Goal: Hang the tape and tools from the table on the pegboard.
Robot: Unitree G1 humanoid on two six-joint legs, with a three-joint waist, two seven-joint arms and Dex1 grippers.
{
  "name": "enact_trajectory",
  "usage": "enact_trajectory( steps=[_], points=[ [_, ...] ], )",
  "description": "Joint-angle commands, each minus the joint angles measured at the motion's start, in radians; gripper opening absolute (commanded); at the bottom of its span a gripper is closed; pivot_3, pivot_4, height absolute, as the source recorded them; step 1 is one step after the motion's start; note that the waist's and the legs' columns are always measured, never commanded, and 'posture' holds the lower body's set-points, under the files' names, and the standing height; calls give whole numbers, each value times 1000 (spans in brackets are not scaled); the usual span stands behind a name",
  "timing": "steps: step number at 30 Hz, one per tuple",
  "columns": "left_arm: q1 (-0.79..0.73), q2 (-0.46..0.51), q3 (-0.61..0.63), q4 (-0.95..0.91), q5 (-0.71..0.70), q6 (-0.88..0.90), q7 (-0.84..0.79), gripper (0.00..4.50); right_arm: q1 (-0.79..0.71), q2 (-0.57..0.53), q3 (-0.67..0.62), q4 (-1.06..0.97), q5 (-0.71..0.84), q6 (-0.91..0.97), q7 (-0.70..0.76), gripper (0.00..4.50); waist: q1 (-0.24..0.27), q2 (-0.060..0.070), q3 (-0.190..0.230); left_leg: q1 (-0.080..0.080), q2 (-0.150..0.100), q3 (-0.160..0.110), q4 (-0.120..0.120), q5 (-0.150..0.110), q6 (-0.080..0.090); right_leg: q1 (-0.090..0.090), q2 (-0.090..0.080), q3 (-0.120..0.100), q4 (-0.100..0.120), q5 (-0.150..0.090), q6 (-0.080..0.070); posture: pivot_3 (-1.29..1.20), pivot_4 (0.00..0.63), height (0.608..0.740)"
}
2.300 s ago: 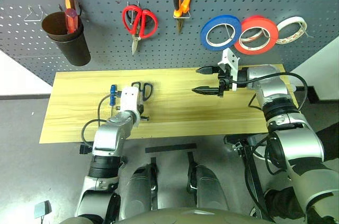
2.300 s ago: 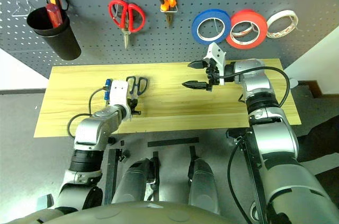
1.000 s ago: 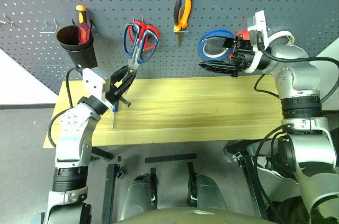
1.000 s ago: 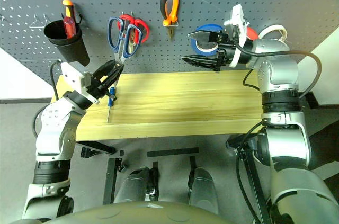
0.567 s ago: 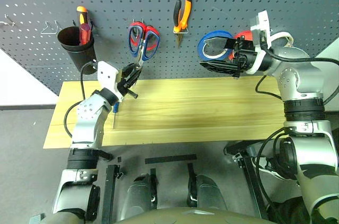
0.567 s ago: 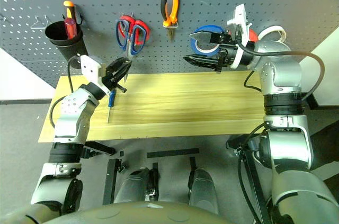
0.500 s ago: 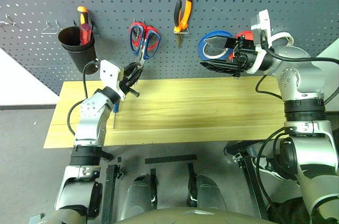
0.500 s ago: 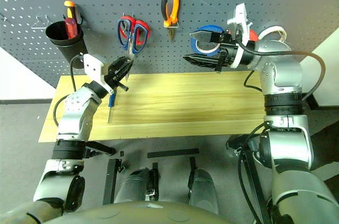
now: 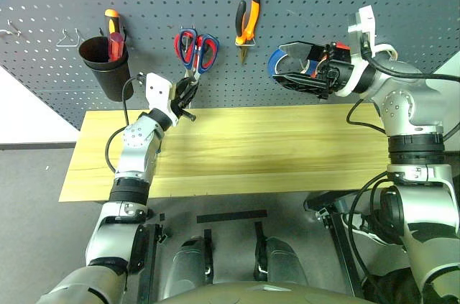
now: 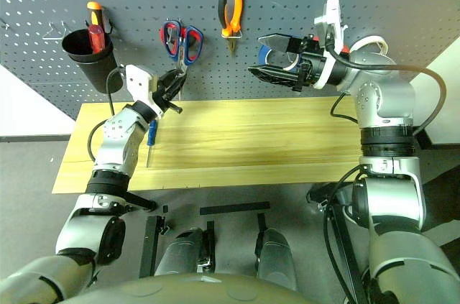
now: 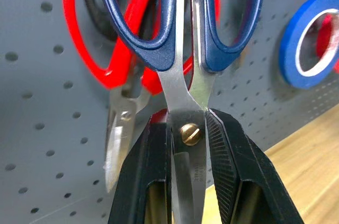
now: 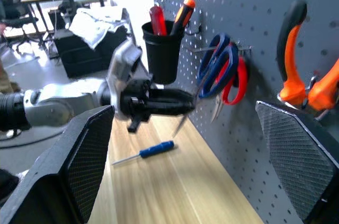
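Light: bright and even all over.
Glare: white window glow far behind the left gripper [image 12: 183, 102].
Blur: near fingers soft.

Against the dark grey perforated pegboard [image 9: 215, 2], dark-blue-handled scissors [image 11: 183, 49] sit handles-up over a red-handled pair. Orange-and-black-handled pliers [image 9: 246, 20] and a blue tape ring [image 11: 307, 46] hang there. A slim blue-handled screwdriver [image 10: 150, 135] lies on the light yellow wooden table [image 9: 287, 153] below.

Black cup [image 9: 106, 67] hooked high at the far left, with red-handled screwdriver [image 9: 115, 44] and orange-handled screwdriver [image 9: 109, 15] standing inside. Red-handled scissors [image 11: 114, 44] hanging just beyond. Red roll [image 11: 327, 37] and cream-white roll [image 10: 372, 42] far right.
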Motion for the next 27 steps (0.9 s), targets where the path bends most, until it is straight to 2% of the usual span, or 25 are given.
enact_trajectory(
  steps=[1, 7, 8, 9, 14, 18, 23, 27],
  points=[
    [-43, -3, 9, 24, 7, -56, 12, 662, -33, 0, -34, -44, 36, 7, -15, 4500, -1, 0, 0, 0, 0, 0, 0, 0, 0, 0, 0, 0, 0, 0, 0, -14, 119, 732],
    [-51, 1, 11, 60, 3, -74, 14, 662, -27, 3, -25, -51, 45, 9, -23, 4500, -5, 0, 0, 0, 0, 0, 0, 0, 0, 0, 0, 0, 0, 0, 0, -13, 123, 732],
    [-49, 2, 11, 58, 2, -74, 14, 1372, -26, 3, -24, -51, 45, 7, -23, 4500, -6, 0, 0, 0, 0, 0, 0, 0, 0, 0, 0, 0, 0, 0, 0, -10, 123, 732],
    [-47, 2, 11, 52, -4, -66, 7, 1580, -27, 4, -24, -49, 44, 3, -24, 4500, -6, 0, 0, 0, 0, 0, 0, 0, 0, 0, 0, 0, 0, 0, 0, -8, 122, 732],
    [-22, 8, 5, -8, 2, -56, 10, 3253, -28, 4, -20, -40, 37, -7, -26, 4500, -7, 0, -1, 0, 0, 0, 0, 0, 0, 0, 0, 0, 0, 0, 0, 7, 116, 732],
    [45, 11, 11, -148, 10, -38, 64, 4479, -20, 0, -20, -48, 42, -1, -20, 4500, -7, 0, -1, 0, 0, 0, 0, 0, 0, 0, 0, 0, 1, 0, 0, 20, 117, 732],
    [285, 40, 29, -575, -60, 162, 99, 4479, 44, -8, -6, -130, 70, 61, -12, 4500, -19, 0, -1, 0, 0, -1, 0, 0, 0, 0, 0, 0, 1, 0, 0, 42, 126, 732],
    [440, 79, 51, -820, -101, 360, 142, 4479, 110, 0, 5, -214, 105, 137, -27, 4500, -16, 1, -2, 1, 1, -2, 0, 0, 0, 1, -1, 0, 2, 0, 0, 70, 130, 732]
  ],
)
